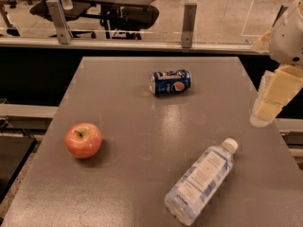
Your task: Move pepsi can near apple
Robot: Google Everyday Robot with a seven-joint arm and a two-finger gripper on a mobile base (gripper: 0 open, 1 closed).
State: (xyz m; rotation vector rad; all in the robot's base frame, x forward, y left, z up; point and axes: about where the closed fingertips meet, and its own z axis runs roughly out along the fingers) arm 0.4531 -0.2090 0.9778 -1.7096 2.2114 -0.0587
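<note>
The pepsi can lies on its side on the grey table, at the far middle, with its logo facing me. The apple is red-orange with a dark stem and sits upright near the table's left edge, well apart from the can. My gripper hangs at the right edge of the view, over the table's right border. It is to the right of the can, a little nearer to me, and holds nothing.
A clear plastic water bottle lies on its side at the front right of the table. A glass barrier with metal posts runs behind the table. Office chairs stand beyond it.
</note>
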